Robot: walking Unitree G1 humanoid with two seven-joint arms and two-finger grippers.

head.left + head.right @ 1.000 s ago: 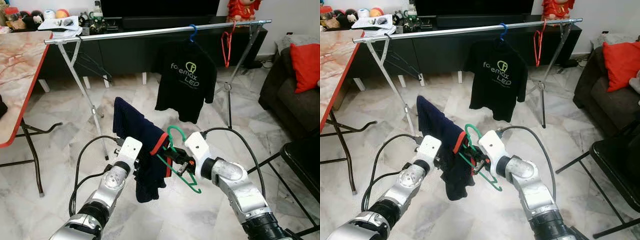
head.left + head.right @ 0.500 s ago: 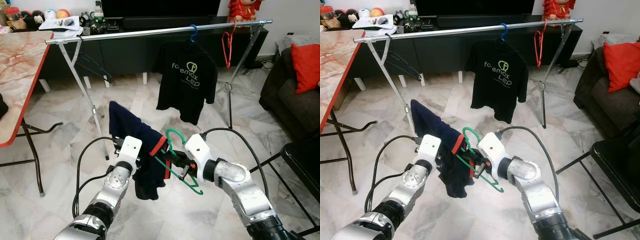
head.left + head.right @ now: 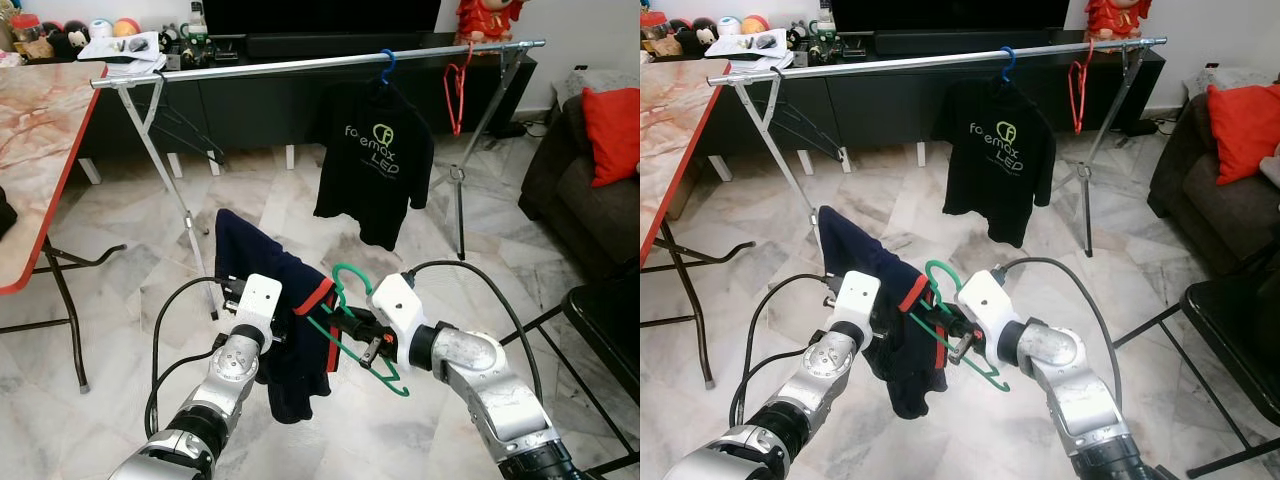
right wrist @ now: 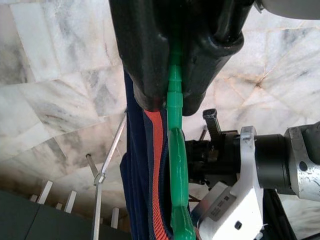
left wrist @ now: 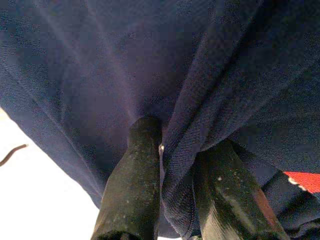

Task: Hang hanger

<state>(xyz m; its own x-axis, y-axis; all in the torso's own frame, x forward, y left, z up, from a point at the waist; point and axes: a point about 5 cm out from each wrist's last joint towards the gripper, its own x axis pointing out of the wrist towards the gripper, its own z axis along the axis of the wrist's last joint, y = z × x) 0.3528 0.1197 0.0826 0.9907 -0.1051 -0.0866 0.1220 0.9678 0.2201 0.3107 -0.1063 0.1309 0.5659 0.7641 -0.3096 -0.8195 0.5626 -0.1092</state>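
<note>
My right end effector [image 4: 170,100] is clamped on the green hanger [image 3: 352,330], held low over the marble floor [image 3: 120,300], well short of the silver rail [image 3: 300,64]. My left end effector [image 5: 177,165] pinches the navy garment [image 3: 285,320] draped beside the hanger.

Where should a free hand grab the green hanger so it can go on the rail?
Grip the green hanger on its neck just below the hook, coming from the robot's right. The hook curls upward and free; the navy garment covers its left side.
</note>
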